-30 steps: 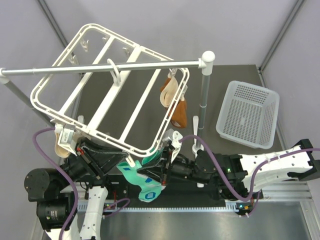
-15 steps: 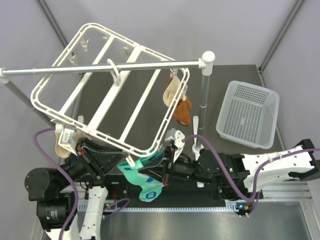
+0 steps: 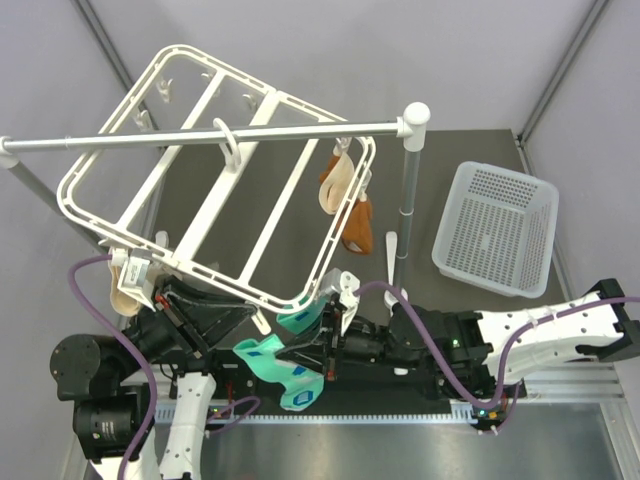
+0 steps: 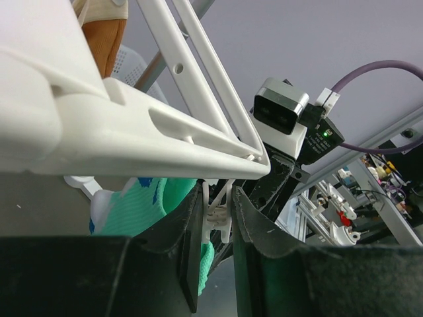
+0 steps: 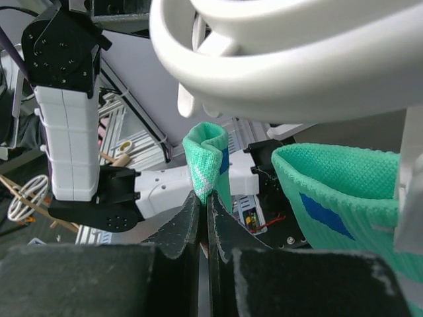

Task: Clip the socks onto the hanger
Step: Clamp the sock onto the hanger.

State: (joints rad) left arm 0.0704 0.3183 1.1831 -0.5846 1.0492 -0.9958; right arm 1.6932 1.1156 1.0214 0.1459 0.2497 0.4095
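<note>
Clenching a downward-hanging sock [image 3: 265, 360] is right end effector [image 5: 203, 201]; left end effector [image 4: 218, 198] pinches clip [image 4: 218, 224].

hanger [image 3: 215, 200] hooked on rail [image 3: 300, 130], basket [image 3: 497, 228] right, socks [image 3: 265, 360] below hanger's near corner

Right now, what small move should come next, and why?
Probably the right gripper should carry the pinched sock edge into the white clip that the left gripper holds under the hanger: the sock is not yet in that clip.
</note>
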